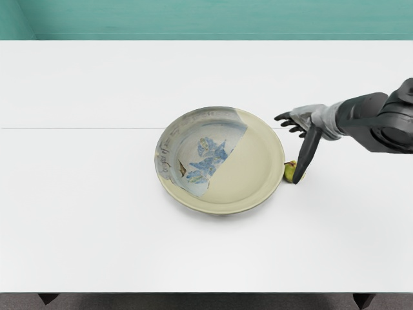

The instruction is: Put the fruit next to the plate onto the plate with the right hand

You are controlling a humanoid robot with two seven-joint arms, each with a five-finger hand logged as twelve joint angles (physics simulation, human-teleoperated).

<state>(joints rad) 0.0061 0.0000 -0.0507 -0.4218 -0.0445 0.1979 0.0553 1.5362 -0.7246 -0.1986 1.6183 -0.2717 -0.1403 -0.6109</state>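
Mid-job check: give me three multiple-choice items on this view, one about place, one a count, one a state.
1. Where is the fruit relative to the plate? A) on it B) on the table at its right rim C) at its left rim
2. Arms in view? A) none B) one C) two
3. The right hand is: A) spread, holding nothing B) lifting the fruit C) fisted
Answers: B, fruit lies just off the rim; B, only the right arm shows; A, fingers are splayed.
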